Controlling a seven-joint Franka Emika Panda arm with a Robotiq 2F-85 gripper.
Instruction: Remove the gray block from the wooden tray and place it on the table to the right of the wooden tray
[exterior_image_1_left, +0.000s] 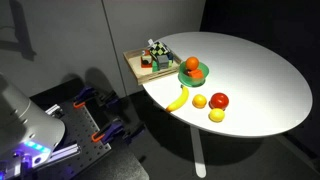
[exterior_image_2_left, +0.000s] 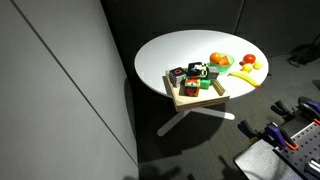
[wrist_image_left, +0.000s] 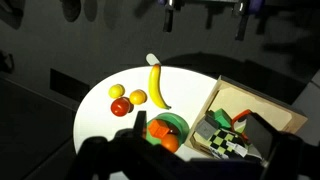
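So, wooden tray (exterior_image_1_left: 135, 62) sits at the table (exterior_image_1_left: 260, 80) edge. The gray block is in its block cluster (wrist_image_left: 228, 138), next to the green one. Pincer (wrist_image_left: 195, 165) hangs well off the tray, probably for overview; it's fully open. Green bowl (exterior_image_1_left: 200, 77) crowds one tray side.

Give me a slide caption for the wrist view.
Wrist view: white table holding banana, green bowl, wooden tray of blocks.

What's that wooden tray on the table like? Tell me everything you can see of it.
The wooden tray is light tan and square, with a low raised rim. It lies flat at the edge of the white table, crowded with small coloured blocks, one of them checkered. The green bowl sits just beside it.
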